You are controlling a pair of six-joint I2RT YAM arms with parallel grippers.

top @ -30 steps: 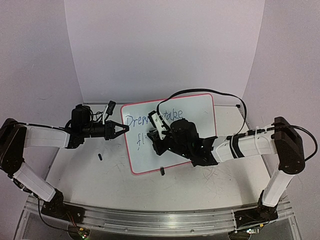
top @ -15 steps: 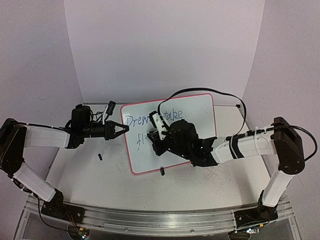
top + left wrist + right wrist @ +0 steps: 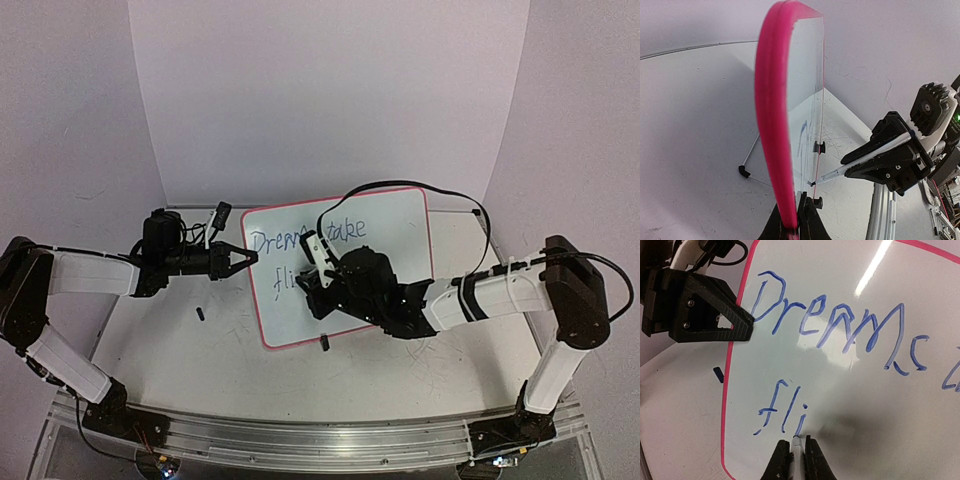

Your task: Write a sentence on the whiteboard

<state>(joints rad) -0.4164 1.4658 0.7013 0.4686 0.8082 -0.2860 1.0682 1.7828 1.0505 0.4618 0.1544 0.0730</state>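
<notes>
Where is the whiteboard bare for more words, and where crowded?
Bare: the lower band of the whiteboard right of "fli", under "Dreams take". Crowded: the top line, and the left rim, which the left gripper clamps. The right gripper holds the marker at "fli".

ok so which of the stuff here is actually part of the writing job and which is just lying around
In use: whiteboard; marker, tip on the board; right gripper, gripping the marker; left gripper, clamped on the board's left rim.
Lying about: small dark piece on the tabletop, left of the board, untouched.
</notes>
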